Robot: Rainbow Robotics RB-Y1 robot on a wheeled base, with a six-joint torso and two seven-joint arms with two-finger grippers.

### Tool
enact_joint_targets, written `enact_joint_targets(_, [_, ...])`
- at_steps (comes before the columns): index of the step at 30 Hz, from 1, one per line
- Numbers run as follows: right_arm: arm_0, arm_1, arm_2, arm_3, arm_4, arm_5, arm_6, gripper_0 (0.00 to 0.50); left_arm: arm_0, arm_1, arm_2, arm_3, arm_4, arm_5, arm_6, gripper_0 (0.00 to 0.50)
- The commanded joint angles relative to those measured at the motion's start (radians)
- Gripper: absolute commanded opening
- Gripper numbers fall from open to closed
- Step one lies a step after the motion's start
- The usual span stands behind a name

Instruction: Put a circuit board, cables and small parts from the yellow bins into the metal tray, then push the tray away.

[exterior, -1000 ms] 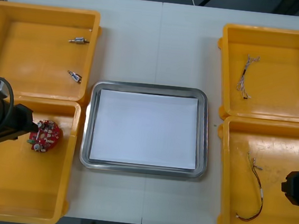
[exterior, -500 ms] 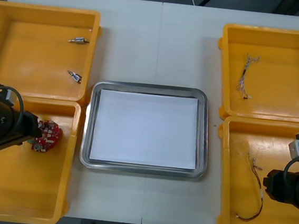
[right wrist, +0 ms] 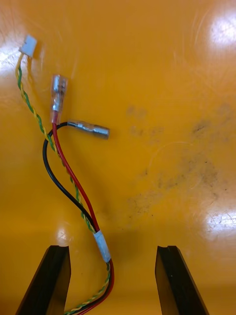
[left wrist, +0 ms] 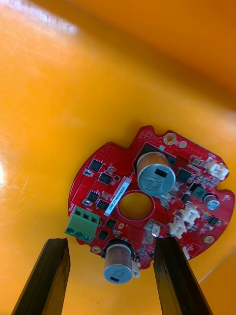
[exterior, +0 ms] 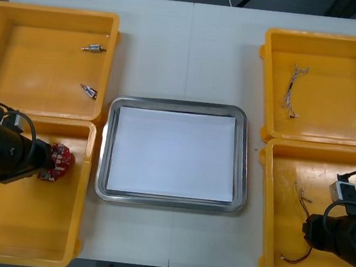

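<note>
Task barely begun by my reading: nothing delivered yet, every pick and the final push are ahead. Far-left bin [exterior: 54, 12] holds two small metal parts [exterior: 94, 48], untouched. Near-left bin [exterior: 27, 259]: my left gripper [left wrist: 110, 241] is low over the circuit board [exterior: 60, 158], fingers spread wide with nothing in their grip. In the left wrist view the board's near edge and one of its silver capacitors sit between the fingertips, one finger overlapping the rim, the rest of the board beyond the tips. Judged ready for a close, though contact isn't certain. Centre: metal tray [exterior: 179, 104], white inside, nothing in it, sitting between the bins. Far-right bin [exterior: 326, 38]: one thin cable [exterior: 294, 88] lying loose. Near-right bin [exterior: 265, 211]: my right gripper [right wrist: 110, 248] is over the red and yellow cable [right wrist: 73, 179], fingers equally wide apart and holding nothing. The taped stretch of the cable passes between the fingers, nearer one than the other, its connector ends fanning out ahead of the tips.
</note>
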Motion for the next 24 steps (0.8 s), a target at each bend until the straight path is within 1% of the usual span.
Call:
enact_joint_targets(1, [0.051, 0.012, 0.029, 0.009, 0.009, -0.048, 0.035, 0.500, 0.031, -0.002, -0.012, -0.003, -0.015, -0.011, 0.048, 0.500])
enact_joint_targets(7, [0.056, 0.012, 0.049, 0.043, 0.015, -0.097, 0.035, 0.500, 0.034, -0.002, -0.011, -0.005, -0.017, -0.011, 0.042, 0.500])
enact_joint_targets(12, [0.060, 0.012, 0.084, 0.056, 0.062, -0.126, 0.028, 0.500, 0.052, -0.002, -0.011, -0.017, -0.022, -0.017, 0.039, 0.500])
enact_joint_targets(24, [0.076, 0.012, 0.087, 0.058, 0.042, -0.129, 0.028, 0.500, 0.064, -0.002, -0.012, -0.021, -0.012, -0.024, 0.034, 0.500])
